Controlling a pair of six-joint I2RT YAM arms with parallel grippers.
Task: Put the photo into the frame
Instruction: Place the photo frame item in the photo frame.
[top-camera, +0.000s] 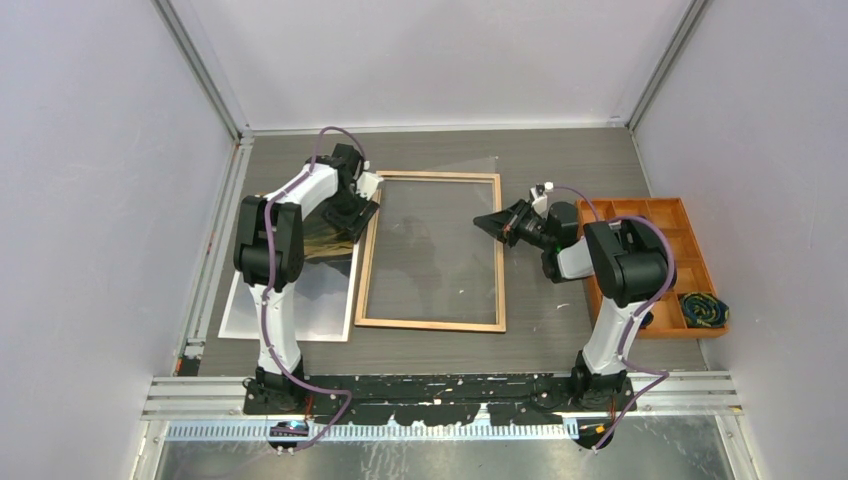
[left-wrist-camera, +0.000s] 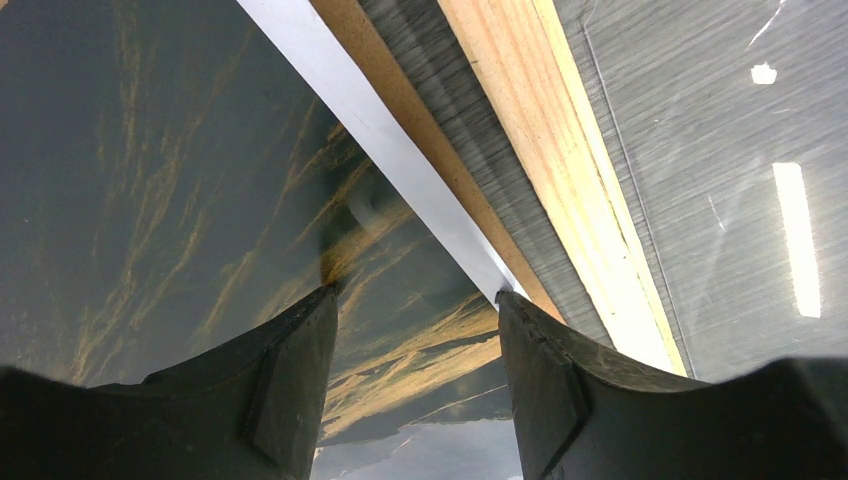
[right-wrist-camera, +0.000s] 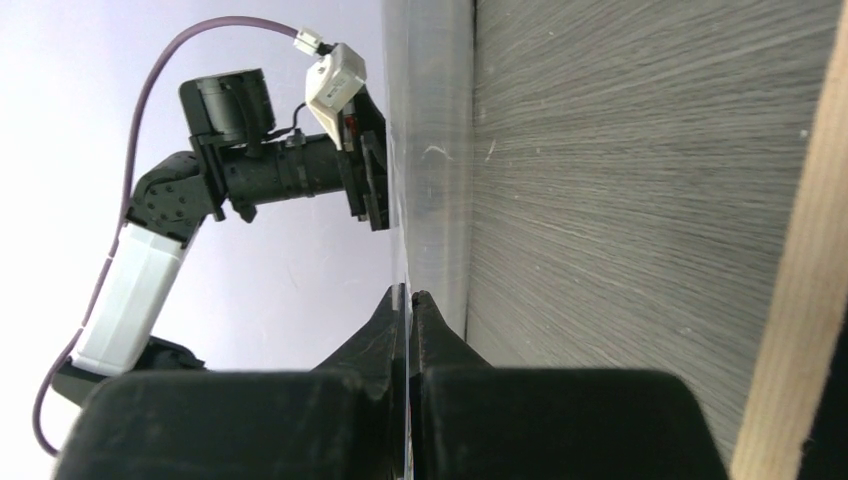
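Seemingly photo edge beside frame.

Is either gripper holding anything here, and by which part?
The right gripper pinches the clear pane by its right edge. The left gripper is open, fingertips down on the photo near its white border, gripping nothing.

A clear pane, pinched by the right end effector, covers the frame, barring its opening from above. The left end effector crowds the photo at its far end. Bare counter lies free behind the frame; a tray blocks the right.
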